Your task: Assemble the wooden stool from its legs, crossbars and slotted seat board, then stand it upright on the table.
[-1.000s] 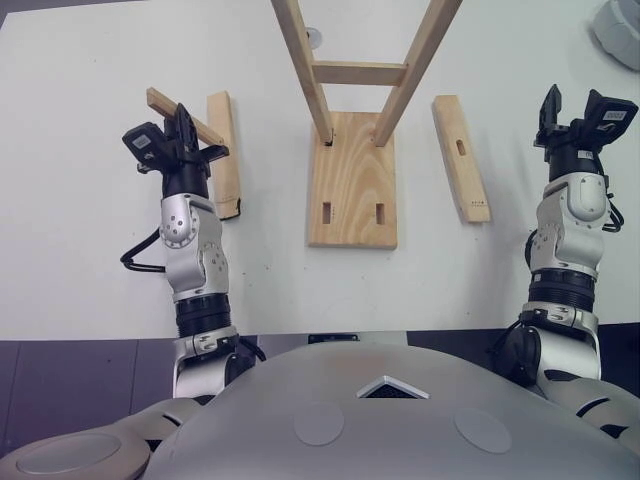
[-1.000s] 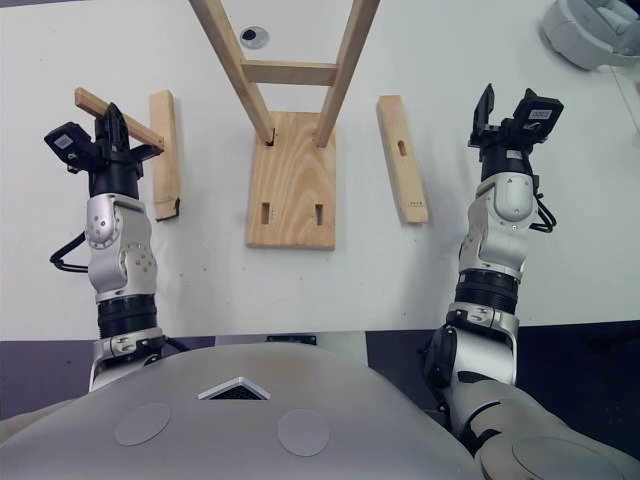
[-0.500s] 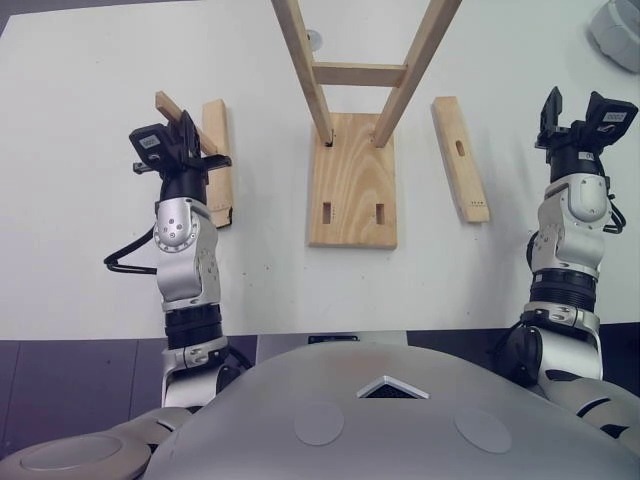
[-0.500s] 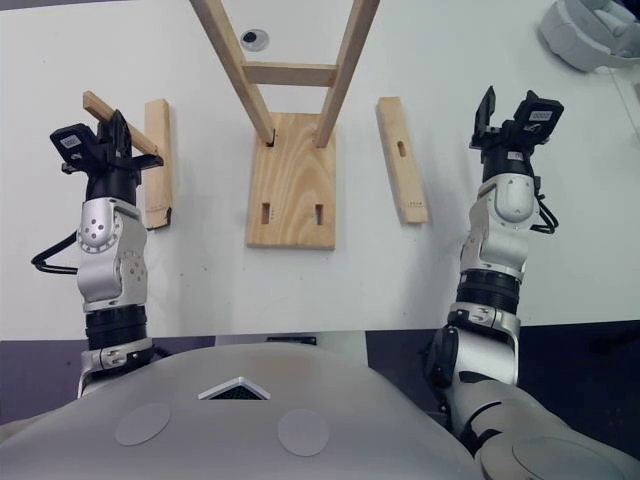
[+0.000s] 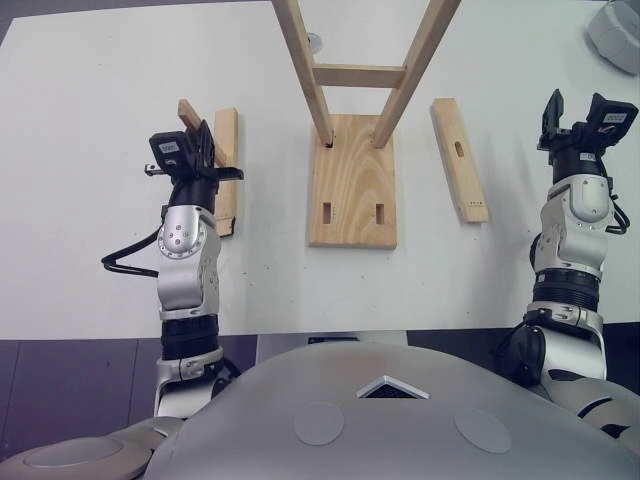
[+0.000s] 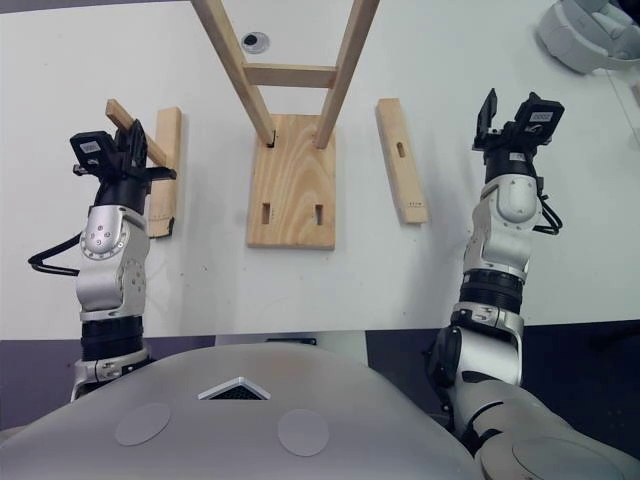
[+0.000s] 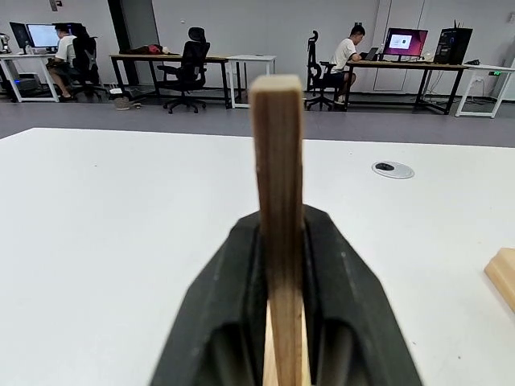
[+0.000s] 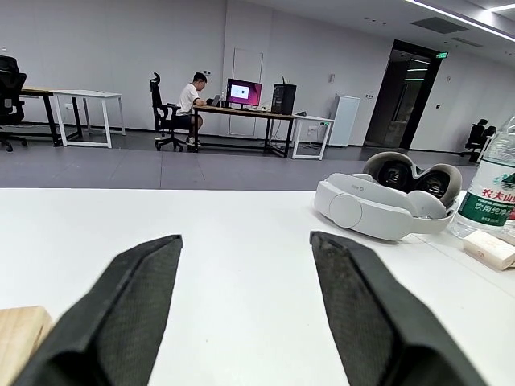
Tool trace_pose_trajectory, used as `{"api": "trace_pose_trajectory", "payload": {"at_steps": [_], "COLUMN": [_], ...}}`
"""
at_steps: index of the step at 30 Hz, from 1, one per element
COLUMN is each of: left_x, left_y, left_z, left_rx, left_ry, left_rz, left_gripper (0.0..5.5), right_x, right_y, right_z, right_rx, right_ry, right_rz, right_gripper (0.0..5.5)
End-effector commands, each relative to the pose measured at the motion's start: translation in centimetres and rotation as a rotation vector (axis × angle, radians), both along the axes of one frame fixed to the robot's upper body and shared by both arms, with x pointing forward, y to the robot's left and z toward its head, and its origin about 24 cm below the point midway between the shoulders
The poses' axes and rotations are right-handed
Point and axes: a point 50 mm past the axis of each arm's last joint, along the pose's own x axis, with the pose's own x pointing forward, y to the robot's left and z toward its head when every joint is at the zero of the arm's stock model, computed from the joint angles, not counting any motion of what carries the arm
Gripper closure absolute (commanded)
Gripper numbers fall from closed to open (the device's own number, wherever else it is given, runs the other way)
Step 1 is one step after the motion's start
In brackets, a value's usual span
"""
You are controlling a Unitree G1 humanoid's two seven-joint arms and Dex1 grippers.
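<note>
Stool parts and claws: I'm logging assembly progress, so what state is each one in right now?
seat board: lying flat, far slots filled, near two empty.
leg frame: standing in the seat board's far slots.
right bar: loose, lying flat.
left bar: fitted with the stick, lying flat.
stick: held in the left claw.
left claw: shut on the stick.
right claw: open, empty.
</note>
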Motion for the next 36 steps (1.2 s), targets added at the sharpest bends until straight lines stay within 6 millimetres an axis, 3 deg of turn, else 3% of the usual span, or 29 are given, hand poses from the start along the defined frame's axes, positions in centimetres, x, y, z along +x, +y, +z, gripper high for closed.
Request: {"api": "trace_pose_trajectory", "payload": {"at_steps": [1, 3, 7, 14, 17, 23, 31, 36], "left_x": [-1.6, -1.5, -1.7, -2.3, -3.0, -4.2, -4.8, -4.2], "left_y": [-0.1, 0.1, 0.3, 0.6, 0.4, -0.6, 0.0, -0.1], "left_z": [-1.2, 0.6, 1.8, 2.1, 0.9, -0.7, -1.0, -0.1], "left_rx": [0.006, 0.021, 0.064, 0.087, 0.110, 0.051, 0.057, 0.054], "left_ry": [0.069, -0.004, -0.003, 0.333, 0.461, 0.580, 0.611, 0.515], "left_rz": [-0.020, -0.016, -0.021, -0.083, -0.091, -0.128, -0.115, -0.120], "left_gripper": [4.62, 4.28, 3.55, 2.26, 1.84, 1.84, 3.36, 3.45], "right_x": [0.4, 0.5, 0.5, 0.2, 0.2, 0.2, 0.0, -0.1], "right_y": [-0.1, 0.0, 0.2, 0.3, 0.6, 0.7, 0.8, 0.7], "right_z": [0.4, 0.5, 0.3, 0.1, -0.1, -0.2, -0.4, -0.4], "right_rx": [-0.012, -0.011, -0.013, -0.014, -0.011, -0.007, 0.004, 0.012], "right_ry": [-0.014, -0.018, -0.020, -0.017, -0.015, -0.013, -0.014, -0.012], "right_rz": [0.010, 0.013, 0.013, 0.010, 0.015, 0.018, 0.004, -0.004], "right_gripper": [2.52, 2.52, 2.52, 2.52, 2.52, 2.52, 2.52, 2.52]}}
